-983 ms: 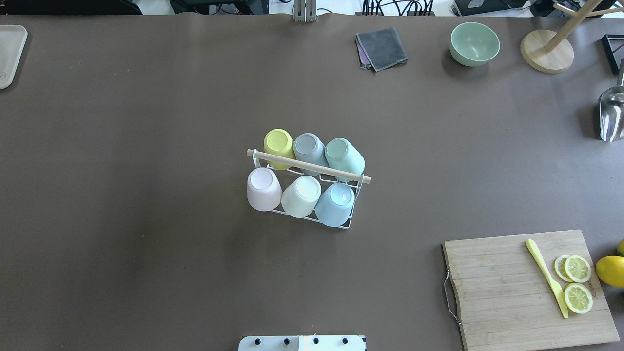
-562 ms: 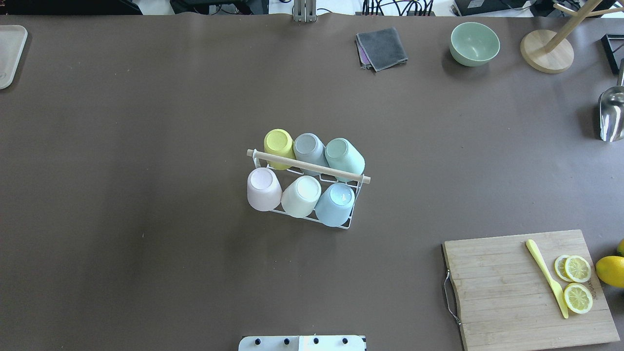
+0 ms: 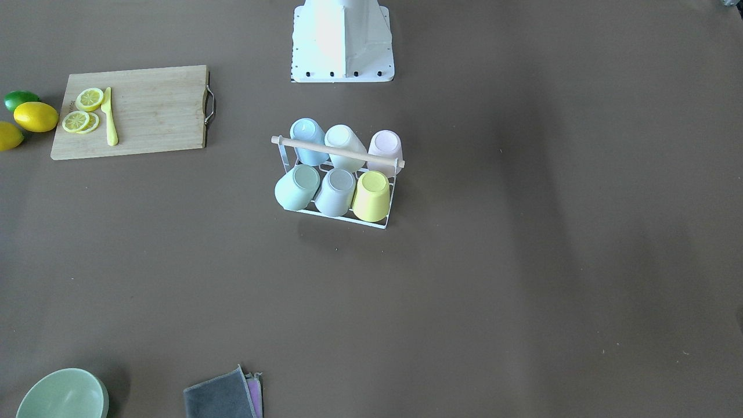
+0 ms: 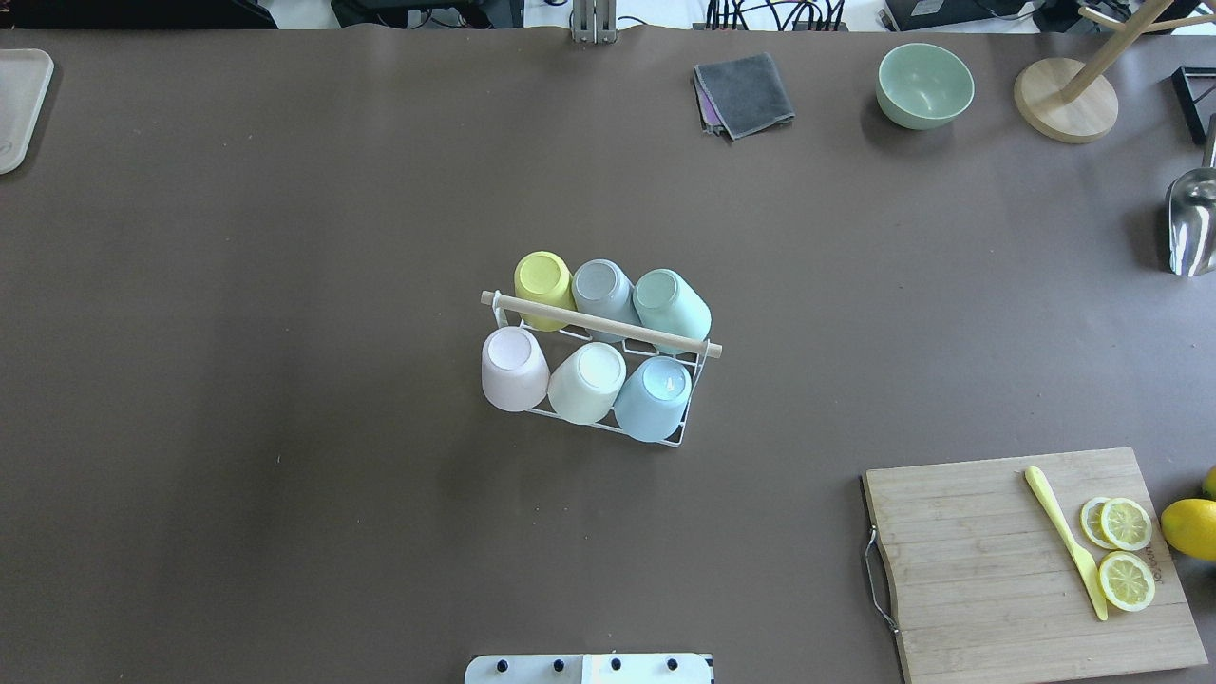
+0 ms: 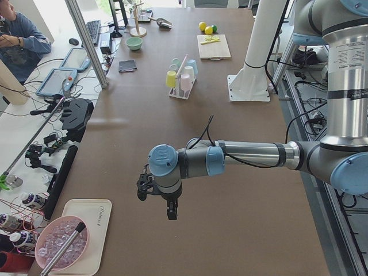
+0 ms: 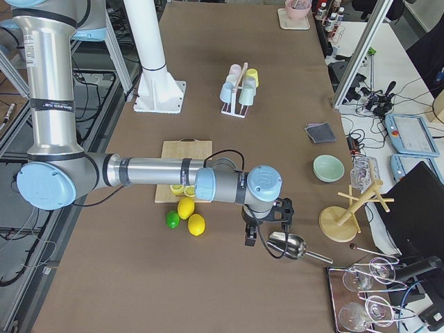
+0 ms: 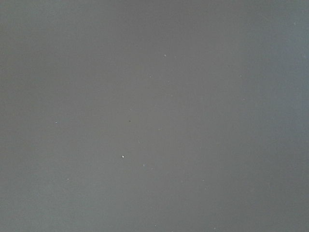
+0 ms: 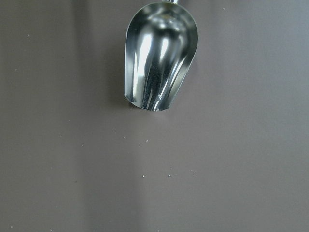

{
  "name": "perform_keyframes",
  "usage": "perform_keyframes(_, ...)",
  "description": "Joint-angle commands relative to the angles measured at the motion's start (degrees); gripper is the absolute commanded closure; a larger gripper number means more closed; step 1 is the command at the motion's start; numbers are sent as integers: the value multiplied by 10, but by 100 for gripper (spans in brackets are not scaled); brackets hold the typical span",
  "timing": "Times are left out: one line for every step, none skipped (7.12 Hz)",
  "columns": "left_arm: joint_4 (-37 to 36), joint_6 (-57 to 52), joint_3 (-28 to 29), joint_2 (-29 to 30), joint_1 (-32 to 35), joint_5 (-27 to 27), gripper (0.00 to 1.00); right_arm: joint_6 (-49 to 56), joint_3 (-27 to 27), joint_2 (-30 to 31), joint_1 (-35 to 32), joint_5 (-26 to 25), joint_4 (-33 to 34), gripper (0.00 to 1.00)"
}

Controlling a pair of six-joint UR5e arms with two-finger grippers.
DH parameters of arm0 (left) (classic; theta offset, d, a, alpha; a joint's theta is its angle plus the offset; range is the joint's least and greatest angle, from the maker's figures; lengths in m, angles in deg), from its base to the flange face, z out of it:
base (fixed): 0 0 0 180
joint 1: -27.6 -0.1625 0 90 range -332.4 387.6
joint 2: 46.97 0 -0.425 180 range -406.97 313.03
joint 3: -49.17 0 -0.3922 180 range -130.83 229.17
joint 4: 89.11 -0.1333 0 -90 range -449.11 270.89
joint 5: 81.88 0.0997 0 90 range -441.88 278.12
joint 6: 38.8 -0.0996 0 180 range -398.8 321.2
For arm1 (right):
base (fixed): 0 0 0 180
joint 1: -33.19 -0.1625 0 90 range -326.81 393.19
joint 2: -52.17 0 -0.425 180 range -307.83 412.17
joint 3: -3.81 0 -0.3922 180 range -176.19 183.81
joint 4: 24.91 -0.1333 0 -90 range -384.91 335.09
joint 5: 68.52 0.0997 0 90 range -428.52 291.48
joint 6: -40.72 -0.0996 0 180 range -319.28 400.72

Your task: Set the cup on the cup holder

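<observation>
The white wire cup holder (image 4: pixel 600 324) with a wooden rod handle stands mid-table, also in the front view (image 3: pixel 336 152). Several cups sit upside down on its prongs: yellow (image 4: pixel 542 278), grey-blue (image 4: pixel 601 287) and mint (image 4: pixel 667 297) in the far row, pink (image 4: pixel 513 365), cream (image 4: pixel 589 378) and light blue (image 4: pixel 655 391) in the near row. My left gripper (image 5: pixel 156 204) hangs over bare table far to the robot's left of the holder. My right gripper (image 6: pixel 267 229) hangs far to the right, above a metal scoop (image 8: pixel 161 53). I cannot tell whether either is open or shut.
A bamboo cutting board (image 4: pixel 978 560) with lemon slices and a yellow knife lies at the near right, lemons (image 4: pixel 1189 528) beside it. A grey cloth (image 4: pixel 743 93), green bowl (image 4: pixel 924 84) and wooden stand (image 4: pixel 1064 100) sit at the far right. A tray (image 4: pixel 17 104) is far left.
</observation>
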Motion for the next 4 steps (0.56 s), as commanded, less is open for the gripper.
perform_keyframes(2, -3, 2, 0, 0, 4, 2, 0, 0, -2, 0, 0, 0, 0)
perform_keyframes(2, -3, 1, 0, 0, 4, 2, 0, 0, -2, 0, 0, 0, 0)
perform_keyframes(1, -2, 1, 0, 0, 4, 2, 0, 0, -2, 0, -1, 1, 0)
perform_keyframes(1, -1, 2, 0, 0, 5, 2, 0, 0, -2, 0, -1, 0, 0)
